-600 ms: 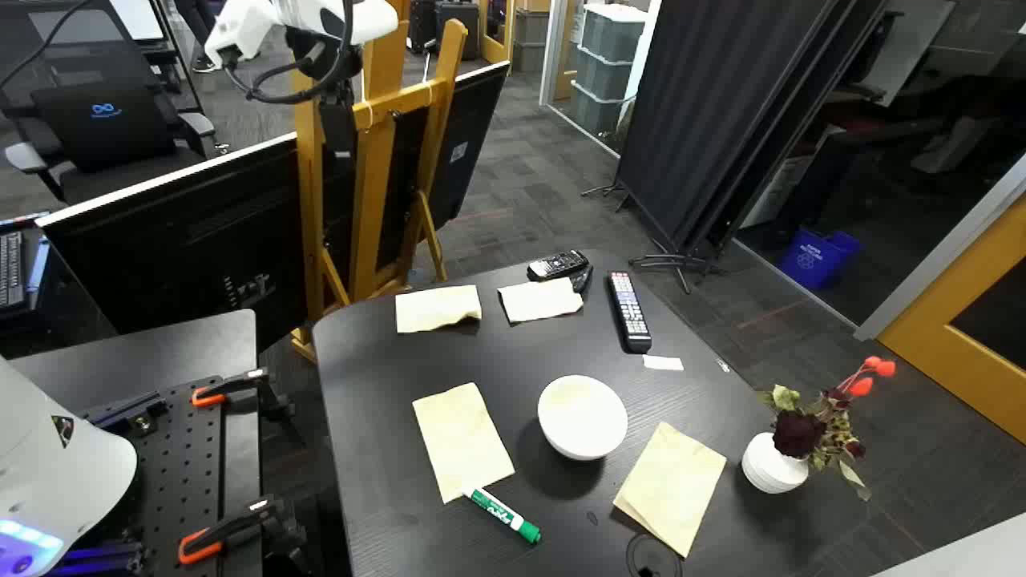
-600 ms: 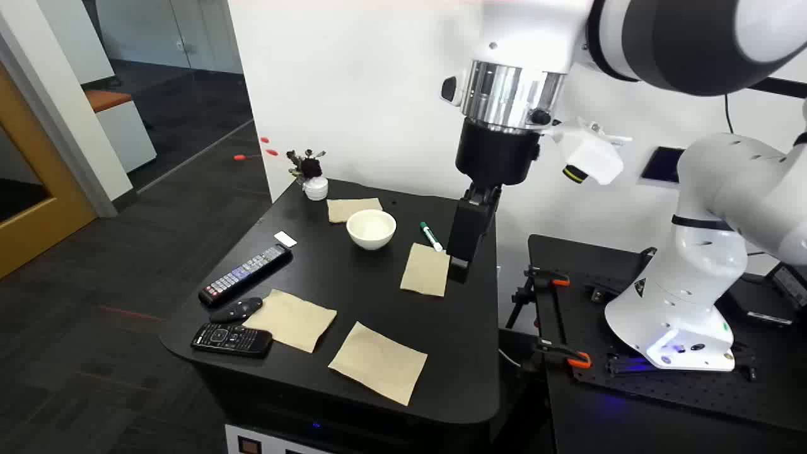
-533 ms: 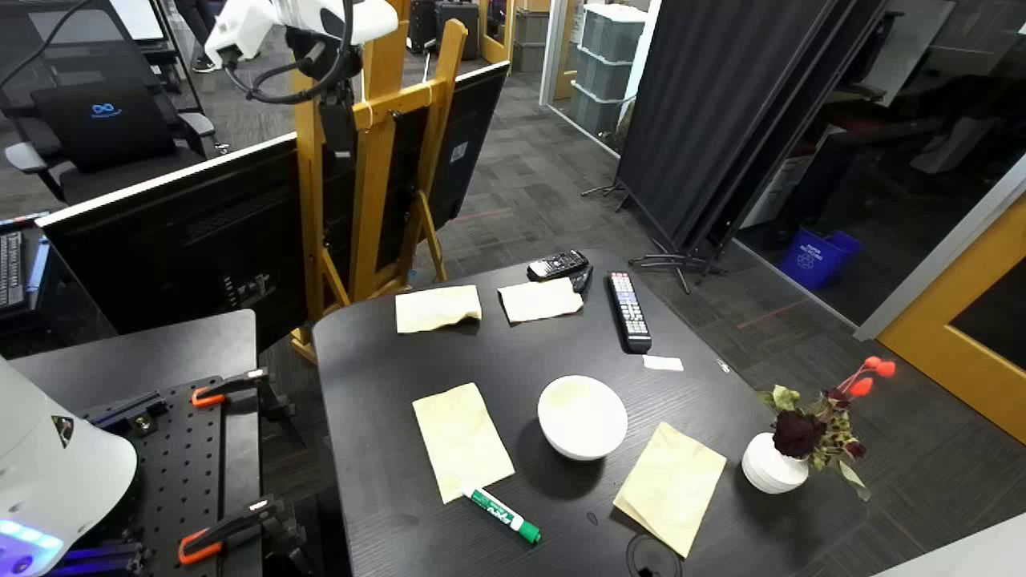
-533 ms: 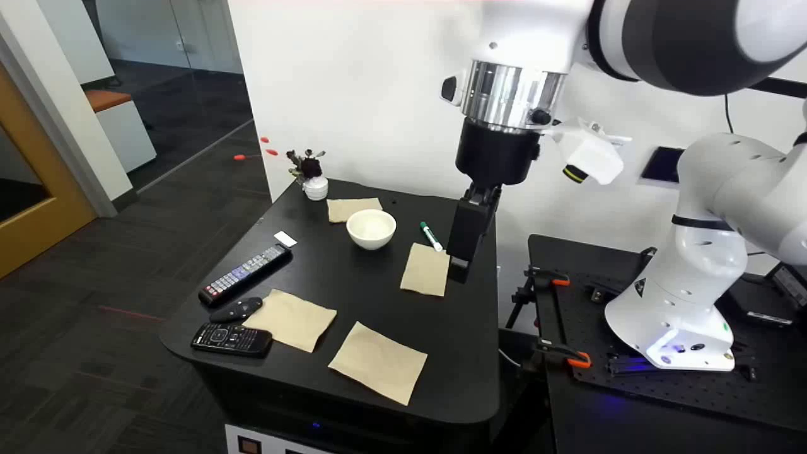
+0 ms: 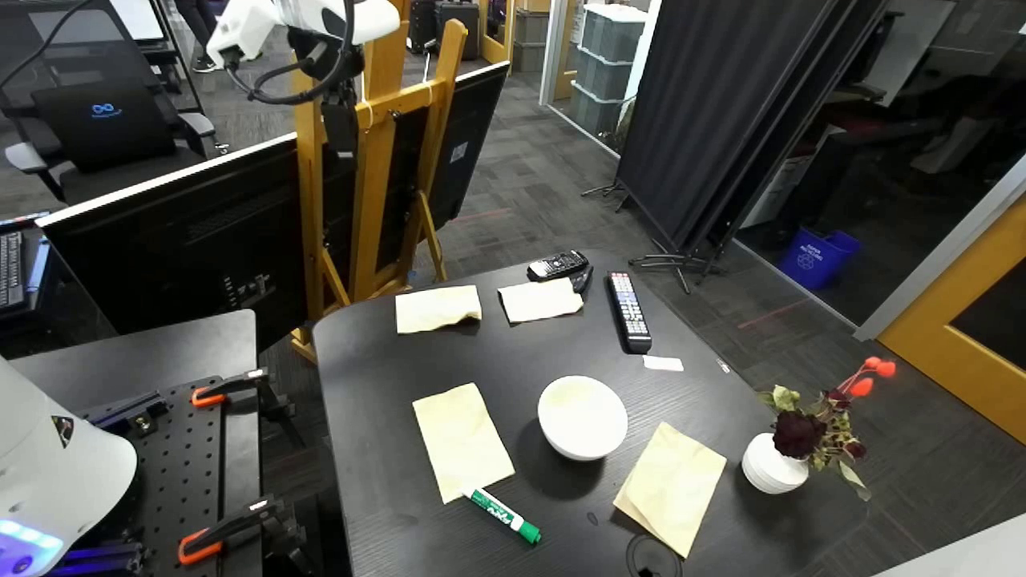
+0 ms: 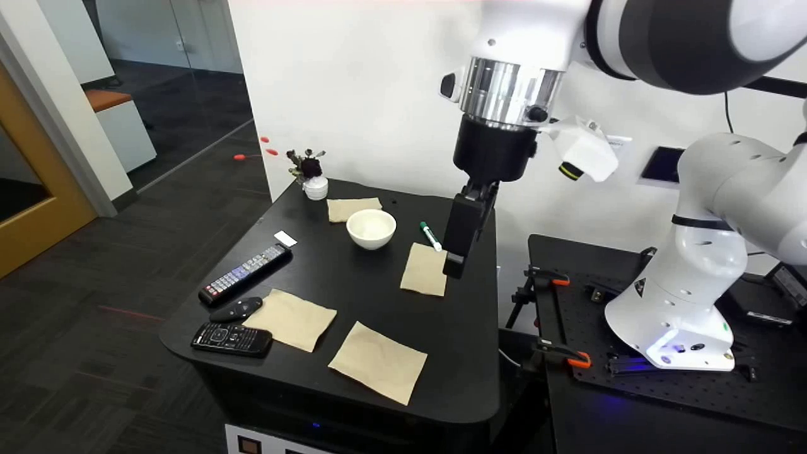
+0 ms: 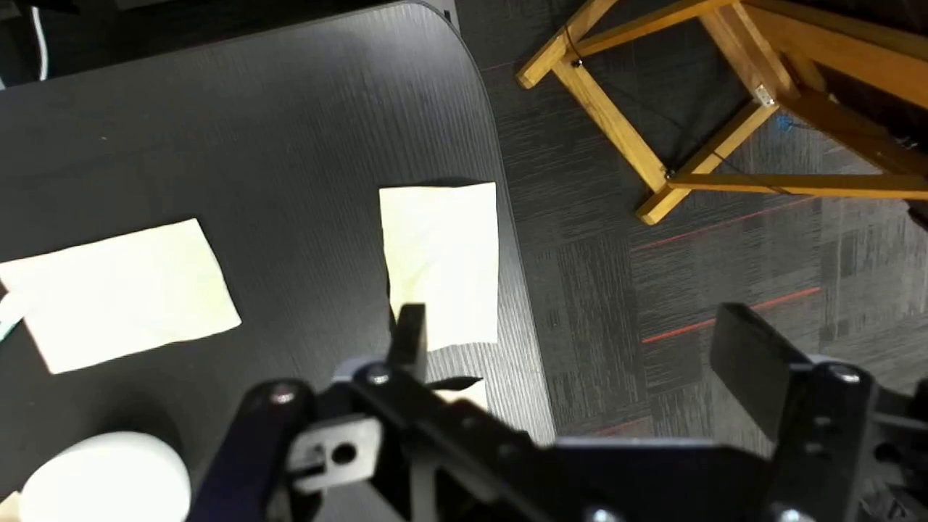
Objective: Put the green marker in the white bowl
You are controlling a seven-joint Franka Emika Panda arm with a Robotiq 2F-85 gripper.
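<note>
The dark table (image 5: 370, 385) carries tan papers (image 5: 461, 441); white bowl (image 5: 583, 421); green marker (image 5: 505, 514); remotes (image 5: 629, 312); vase (image 5: 773, 465).

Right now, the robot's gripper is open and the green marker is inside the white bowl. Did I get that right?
Not quite: the green marker isn't inside the white bowl. It lies outside it on the dark table, with its white end at the edge of a tan paper; both exterior views show this. The gripper is open, as you said.
</note>
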